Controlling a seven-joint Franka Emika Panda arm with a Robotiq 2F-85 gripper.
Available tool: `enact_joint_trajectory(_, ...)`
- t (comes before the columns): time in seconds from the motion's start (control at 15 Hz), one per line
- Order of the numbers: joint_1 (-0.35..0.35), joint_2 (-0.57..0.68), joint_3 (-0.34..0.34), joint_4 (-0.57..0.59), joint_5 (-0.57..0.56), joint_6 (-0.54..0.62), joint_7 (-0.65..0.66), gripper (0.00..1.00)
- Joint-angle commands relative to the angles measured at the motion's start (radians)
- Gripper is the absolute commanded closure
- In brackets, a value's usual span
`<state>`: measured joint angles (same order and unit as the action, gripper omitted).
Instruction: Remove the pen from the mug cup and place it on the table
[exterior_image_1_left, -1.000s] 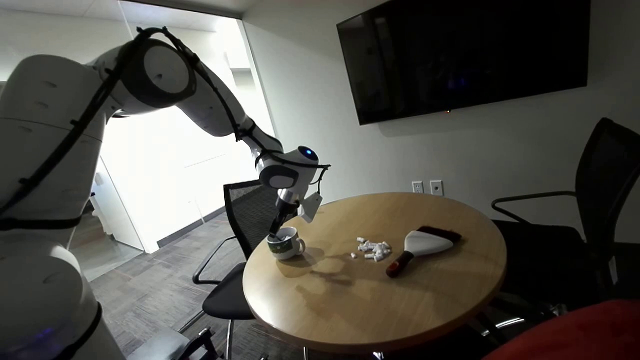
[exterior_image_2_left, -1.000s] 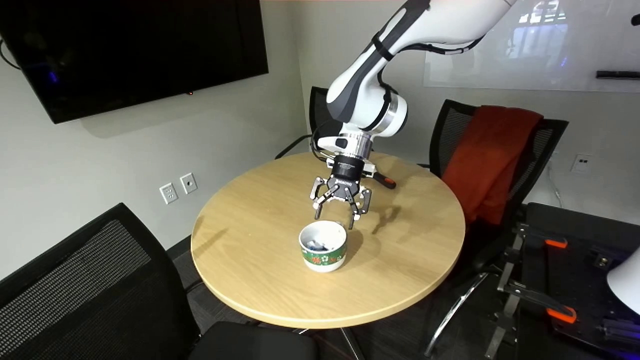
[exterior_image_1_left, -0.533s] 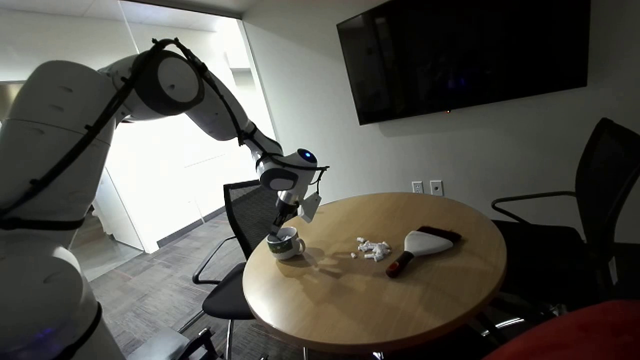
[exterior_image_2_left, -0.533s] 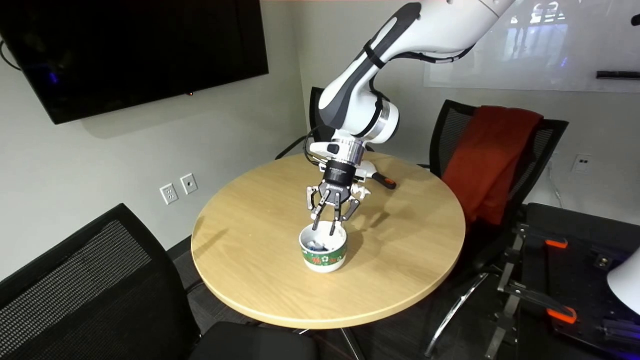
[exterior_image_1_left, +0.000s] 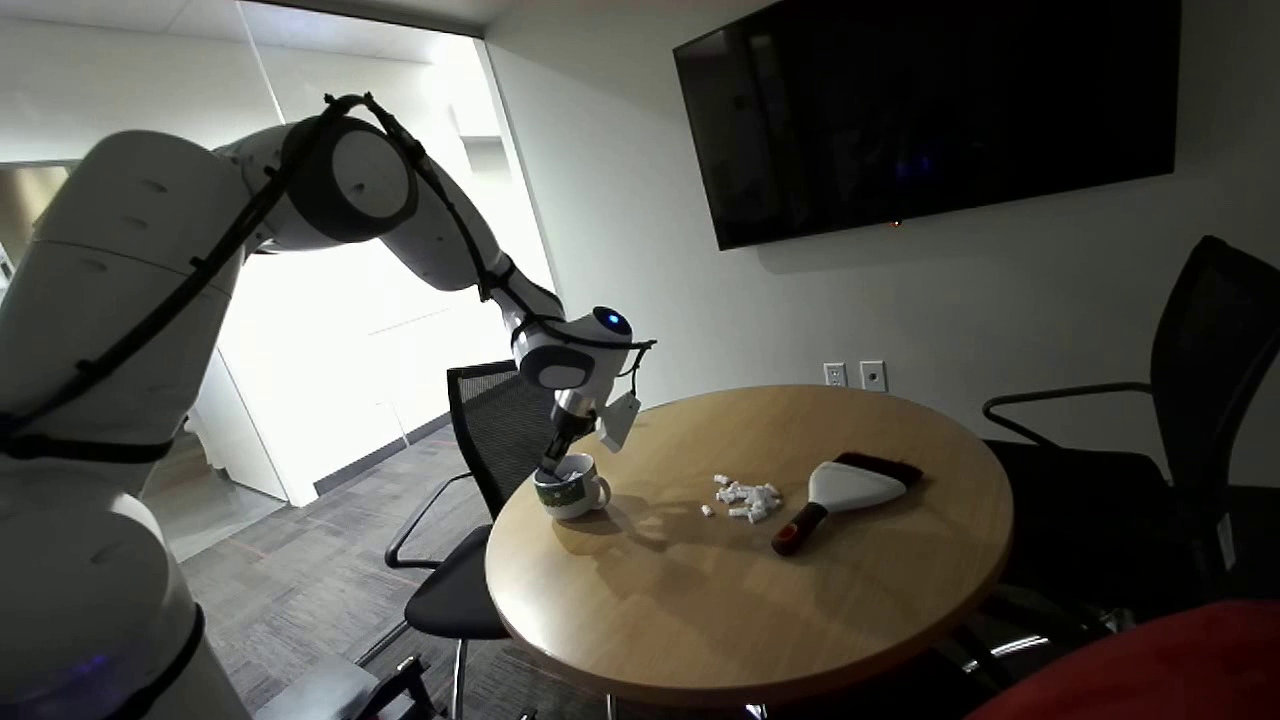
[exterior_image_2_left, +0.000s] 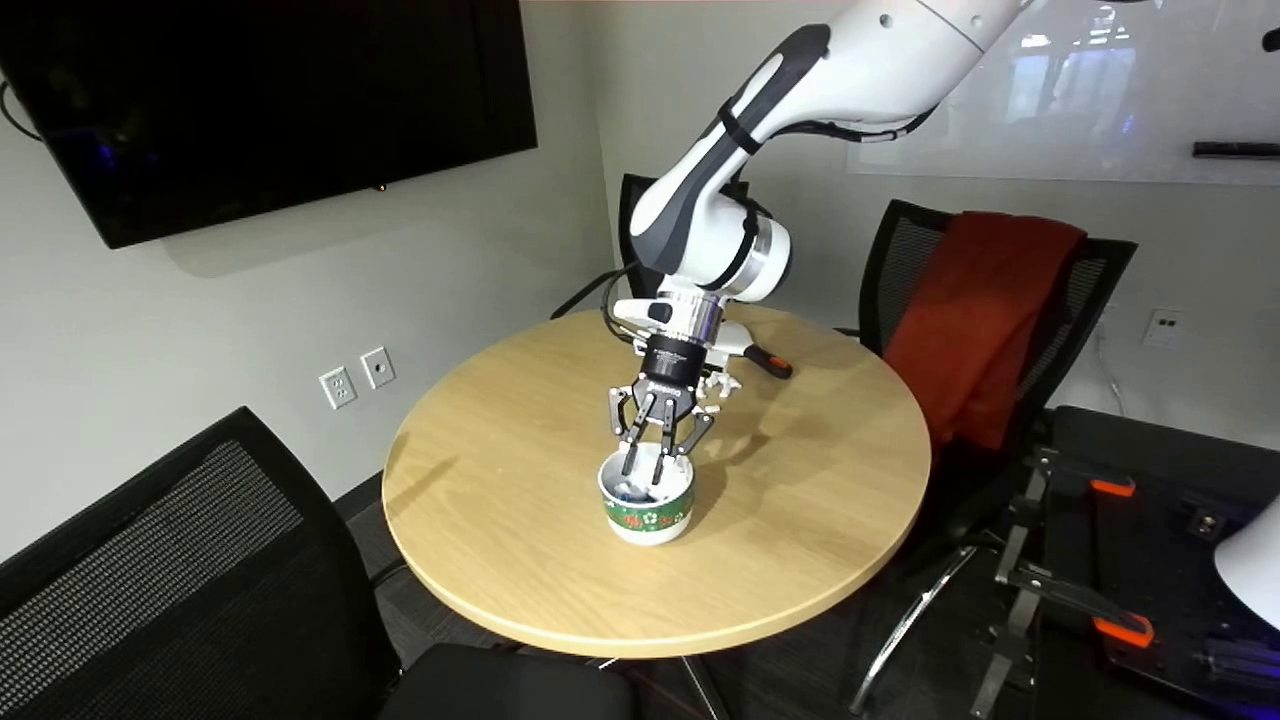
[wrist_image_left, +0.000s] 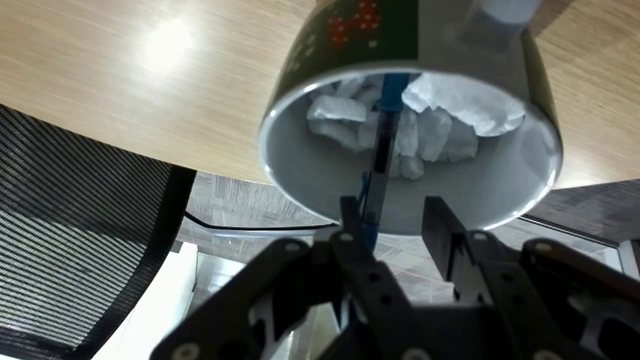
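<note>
One round wooden table (exterior_image_1_left: 750, 620) takes the middle of the scene, and a white robot arm (exterior_image_1_left: 372, 175) reaches over it from the left. In an exterior view, a black chair (exterior_image_2_left: 185, 560) stands near, on the left; another chair (exterior_image_2_left: 1068, 310), far on the right, has a red cloth (exterior_image_2_left: 975, 330) over its back. A brush (exterior_image_1_left: 858, 487) lies on the right part of the table in an exterior view. The gripper (wrist_image_left: 392, 212) points downward, and its jaws are released, standing apart with a gap between. The mug (exterior_image_2_left: 648, 517), with a green flowered band, stands upright on the table, its opening at the fingertips; whether these reach below the rim, I cannot tell. The pen (wrist_image_left: 381, 155) leans inside the mug, and one blue end reaches the rim between the two fingers, just beside the left one in the wrist view; if they touch, I cannot tell. White pieces (wrist_image_left: 337, 107) lie around the pen in the mug, and small white bits (exterior_image_1_left: 750, 500) lie on the table, between mug and brush.
</note>
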<state>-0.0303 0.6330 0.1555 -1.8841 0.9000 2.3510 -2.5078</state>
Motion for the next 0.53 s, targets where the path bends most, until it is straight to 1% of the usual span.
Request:
enact_joint_trajectory(0.0, 0.011, 0.025, 0.014, 0.03, 0.005, 0.037, 0.021, 0.63)
enact_joint_trajectory(0.07, 0.013, 0.029, 0.016, 0.034, 0.004, 0.041, 0.022, 0.63)
enact_joint_trajectory(0.13, 0.016, 0.037, 0.018, 0.041, 0.003, 0.046, 0.023, 0.65)
enact_joint_trajectory(0.2, 0.019, 0.041, 0.019, 0.045, 0.001, 0.05, 0.025, 0.65)
enact_joint_trajectory(0.27, 0.021, 0.049, 0.019, 0.05, 0.0, 0.055, 0.027, 0.67)
enact_joint_trajectory(0.33, 0.024, 0.054, 0.02, 0.054, -0.002, 0.061, 0.03, 0.67)
enact_joint_trajectory(0.47, 0.023, 0.066, 0.025, 0.062, -0.003, 0.07, 0.031, 0.71)
